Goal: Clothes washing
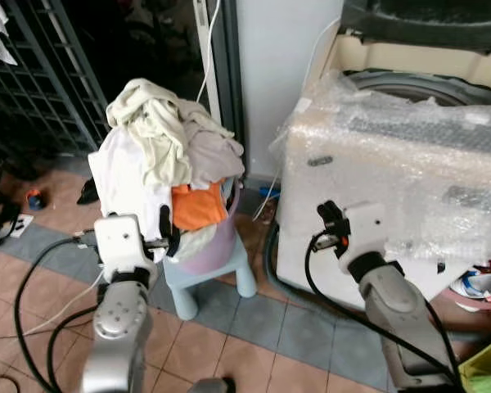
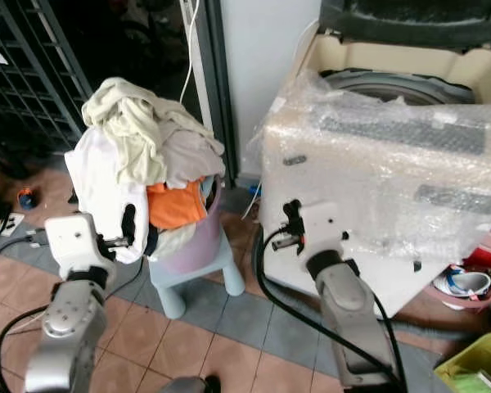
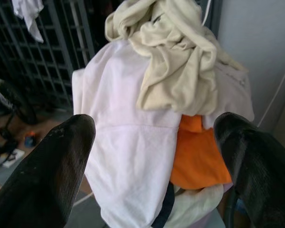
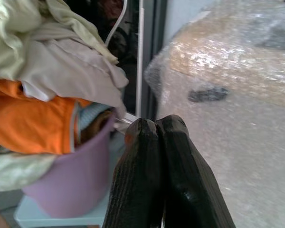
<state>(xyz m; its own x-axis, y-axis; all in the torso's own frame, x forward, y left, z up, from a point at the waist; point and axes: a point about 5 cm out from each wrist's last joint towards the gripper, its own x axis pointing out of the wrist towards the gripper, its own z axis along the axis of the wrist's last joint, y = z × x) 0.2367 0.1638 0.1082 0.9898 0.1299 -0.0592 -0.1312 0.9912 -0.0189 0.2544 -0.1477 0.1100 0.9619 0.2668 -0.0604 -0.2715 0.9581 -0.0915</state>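
Observation:
A heap of clothes (image 1: pixel 168 139) spills over a purple basket (image 1: pixel 209 246) standing on a pale blue stool (image 1: pixel 229 278). A cream garment (image 3: pixel 175 57) lies on top, a white one (image 3: pixel 128 156) hangs down the front, and an orange one (image 3: pixel 197 156) sits beside it. My left gripper (image 3: pixel 154 142) is open, level with the white garment and just short of it. To the right stands the washing machine (image 1: pixel 393 180), wrapped in bubble plastic with its lid up. My right gripper (image 4: pixel 154 128) is shut and empty, between the basket and the machine's front.
A dark metal grille (image 1: pixel 41 74) fills the back left. Black cables (image 1: pixel 33 278) trail over the tiled floor by my left arm. A basin with a shoe (image 1: pixel 479 286) and a yellow-green bin (image 1: pixel 487 364) sit at the lower right.

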